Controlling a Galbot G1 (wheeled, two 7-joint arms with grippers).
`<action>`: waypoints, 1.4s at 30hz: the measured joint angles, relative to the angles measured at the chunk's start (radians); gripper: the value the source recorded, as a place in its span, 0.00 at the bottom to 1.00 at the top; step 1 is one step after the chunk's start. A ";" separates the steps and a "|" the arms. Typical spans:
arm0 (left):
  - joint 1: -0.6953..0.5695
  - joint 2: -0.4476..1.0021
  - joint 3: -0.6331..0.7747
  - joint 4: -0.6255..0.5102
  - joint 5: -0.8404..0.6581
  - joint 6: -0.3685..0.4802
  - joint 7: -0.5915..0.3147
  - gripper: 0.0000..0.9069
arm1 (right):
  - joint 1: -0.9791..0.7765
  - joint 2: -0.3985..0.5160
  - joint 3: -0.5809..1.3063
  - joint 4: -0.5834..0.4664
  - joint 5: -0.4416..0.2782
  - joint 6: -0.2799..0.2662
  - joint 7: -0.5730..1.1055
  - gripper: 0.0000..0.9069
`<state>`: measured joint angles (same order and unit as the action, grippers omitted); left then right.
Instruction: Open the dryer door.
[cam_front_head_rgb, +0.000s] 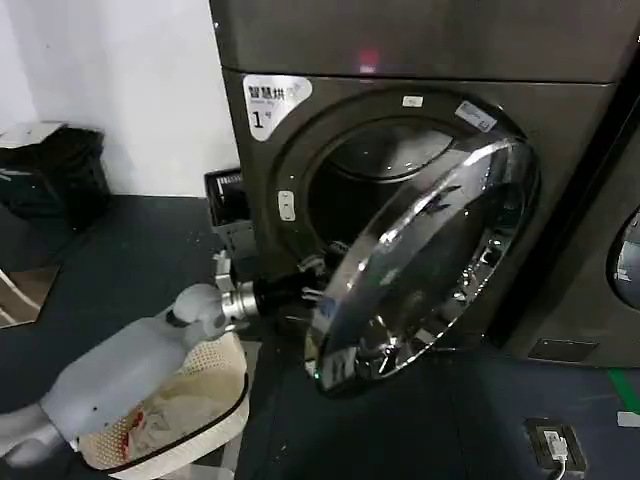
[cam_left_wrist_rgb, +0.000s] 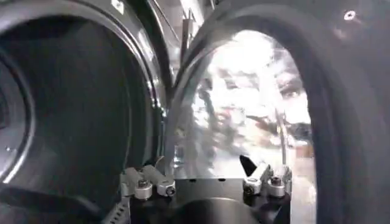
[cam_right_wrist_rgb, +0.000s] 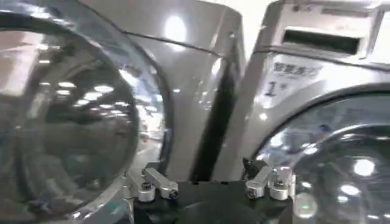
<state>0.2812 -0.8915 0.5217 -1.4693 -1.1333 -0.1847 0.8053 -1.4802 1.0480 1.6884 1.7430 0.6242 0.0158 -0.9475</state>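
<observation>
1. Head view: dryer (cam_front_head_rgb: 300, 200) standing against the wall, sticker marked "1" at its upper left corner, small red light above. Dryer door (cam_front_head_rgb: 425, 265) already swung well out from the opening, hinged along the right side, chrome rim tilted toward the floor. Left gripper (cam_front_head_rgb: 312, 287) reaching in at the door's free lower-left edge, just inside the rim; finger spread not readable from here. Laundry basket (cam_front_head_rgb: 190, 400) on the floor under the left arm.

2. Left wrist view: left gripper (cam_left_wrist_rgb: 207, 173) with fingers spread wide, nothing held, sitting in the gap between drum opening and the door's inner glass.

3. Right wrist view: right gripper (cam_right_wrist_rgb: 210, 179) spread wide and empty, moving while facing the chrome doors of nearby machines.

4. Judgement: opening about half done. Best to keep pushing outward on the rim's inner face along the hinge arc, steady and slow, avoiding the glass and clearing the basket.
</observation>
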 joint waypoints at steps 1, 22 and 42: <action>-0.003 -0.002 0.004 -0.005 0.000 0.000 -0.001 1.00 | -0.004 0.000 0.013 0.002 0.003 -0.005 0.017 1.00; -0.067 -0.107 0.119 -0.045 -0.012 0.000 -0.031 1.00 | -0.098 -0.012 0.303 0.035 0.066 -0.078 0.296 1.00; -0.139 -0.255 0.240 0.043 -0.022 -0.004 -0.067 1.00 | -0.148 -0.062 0.550 -0.098 -0.133 -0.095 0.462 1.00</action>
<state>0.1418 -1.1462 0.7616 -1.4260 -1.1555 -0.1886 0.7383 -1.6282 0.9857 2.2382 1.6447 0.4914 -0.0794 -0.4850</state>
